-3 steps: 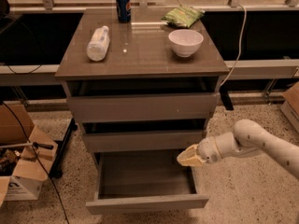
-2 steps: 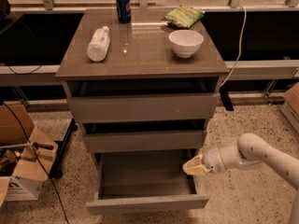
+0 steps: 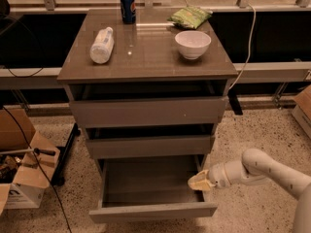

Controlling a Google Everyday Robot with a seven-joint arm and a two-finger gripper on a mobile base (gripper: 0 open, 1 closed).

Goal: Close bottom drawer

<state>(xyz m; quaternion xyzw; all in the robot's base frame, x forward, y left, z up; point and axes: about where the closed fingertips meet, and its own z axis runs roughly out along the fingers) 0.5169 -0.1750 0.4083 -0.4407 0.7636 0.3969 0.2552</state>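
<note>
In the camera view, the bottom drawer point(image 3: 153, 211) is seen pulled well out, low on the cabinet point(image 3: 146, 57); nothing is closed yet. The gripper point(image 3: 200, 182) is held at its right wall, its fingers together. The whole push is left.

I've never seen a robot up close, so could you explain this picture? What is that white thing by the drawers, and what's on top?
One camera looks down on a grey cabinet from the front. The white tube at lower right is the robot's arm; its pale tip is the gripper, the part that grasps. It sits at the right wall of the pulled-out bottom drawer and seems to hold nothing. On top: a bottle on its side, a can, a green bag and a white bowl.
</note>
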